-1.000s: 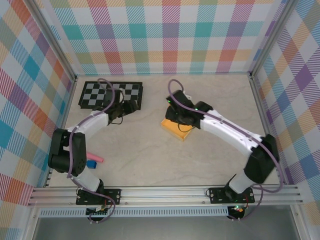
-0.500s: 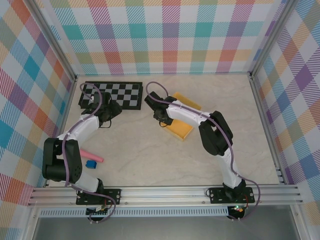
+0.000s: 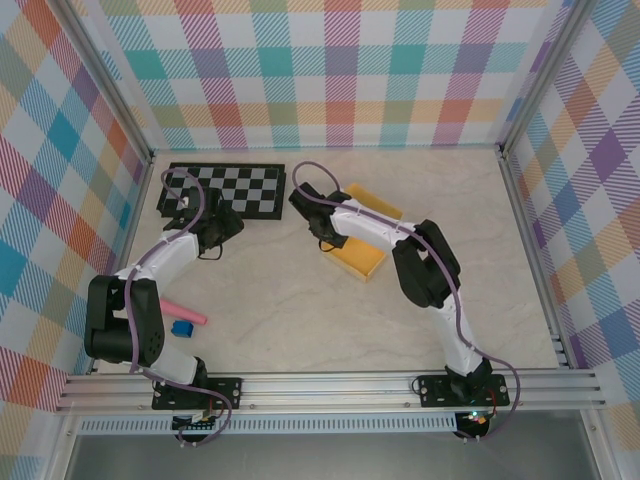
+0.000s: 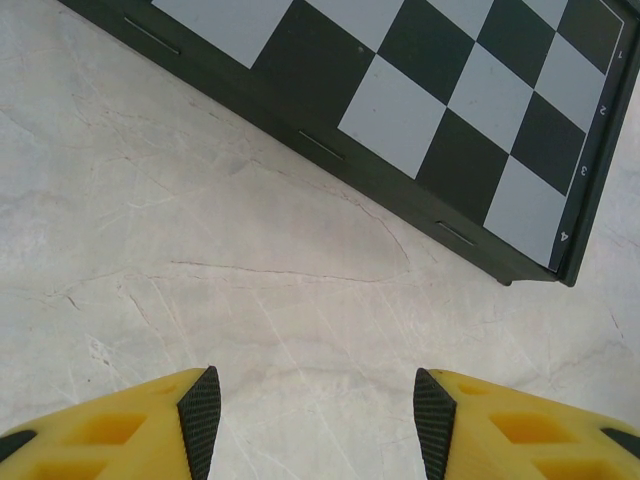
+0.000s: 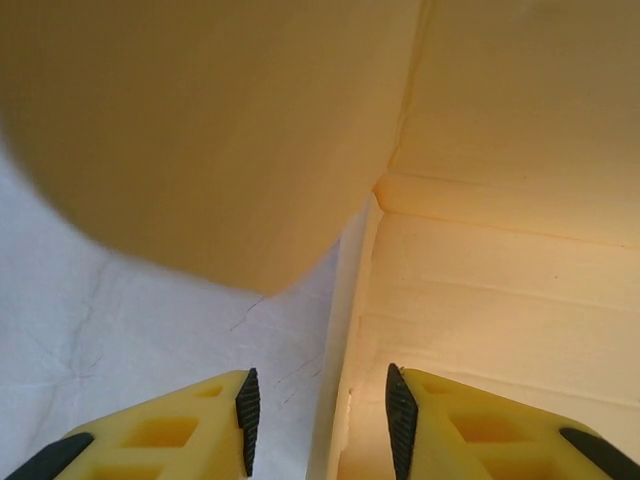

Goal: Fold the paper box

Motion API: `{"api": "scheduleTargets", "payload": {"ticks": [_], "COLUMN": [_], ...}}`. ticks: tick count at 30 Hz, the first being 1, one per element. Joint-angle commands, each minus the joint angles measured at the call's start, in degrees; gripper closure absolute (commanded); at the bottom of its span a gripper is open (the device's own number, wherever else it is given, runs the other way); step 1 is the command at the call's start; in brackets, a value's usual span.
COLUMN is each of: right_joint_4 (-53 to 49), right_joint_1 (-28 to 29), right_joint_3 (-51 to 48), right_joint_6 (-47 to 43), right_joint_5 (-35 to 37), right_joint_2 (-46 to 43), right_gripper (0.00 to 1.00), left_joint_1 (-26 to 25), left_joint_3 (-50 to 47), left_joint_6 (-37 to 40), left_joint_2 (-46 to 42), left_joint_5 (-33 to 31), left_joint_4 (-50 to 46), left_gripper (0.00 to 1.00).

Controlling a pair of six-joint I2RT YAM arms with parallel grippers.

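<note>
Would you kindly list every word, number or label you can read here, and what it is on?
"4": on the border of the checkerboard.
"3": same border, next square along.
Further border marks: too blurred to read.
paper box: no print visible.

We identify both units by white moulded link shells joined by black joint housings; the left arm (image 3: 165,255) and the right arm (image 3: 457,335) are alike in finish. A purple cable (image 3: 303,168) runs along the outside of each arm in loose loops. Each arm ends in a black base plate (image 3: 225,386). The left gripper (image 4: 315,405) and the right gripper (image 5: 318,410) carry yellow fingers (image 4: 90,435) with recessed pockets and black ribbed pads (image 4: 202,420). We note a green indicator light (image 3: 470,413) below the right base.
</note>
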Motion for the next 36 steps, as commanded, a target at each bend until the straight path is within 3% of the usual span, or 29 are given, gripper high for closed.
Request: {"api": "scheduleTargets", "payload": {"ticks": [1, 12, 20, 29, 36], "right_joint_4": [-1.08, -0.59, 1.82, 2.68, 3.82], "right_joint_1": [-0.24, -0.32, -0.06, -0.19, -0.81], "right_joint_3": [1.67, 3.17, 3.14, 4.57, 4.58], "right_joint_6": [-0.47, -5.46, -13.02, -18.05, -18.44], "right_joint_5": [1.00, 3.02, 4.53, 8.73, 8.52], "right_joint_2": [2.51, 4.25, 3.08, 3.63, 4.91], "right_gripper": [0.60, 0.76, 0.66, 0.66, 0.72], "left_joint_1": [0.38, 0.34, 0.37, 0.42, 0.37], "left_joint_3": [-0.18, -0.13, -0.07, -0.06, -0.18], "left_joint_6": [-1.20, -1.21, -1.33, -1.45, -1.56], "left_joint_2": [-0.63, -1.01, -0.43, 0.12, 0.65], "left_joint_5": [0.37, -0.16, 0.41, 0.97, 0.92], "left_joint_4": [-0.51, -0.54, -0.53, -0.50, -0.38], "left_gripper": [0.44, 0.44, 0.44, 0.44, 0.44]}}
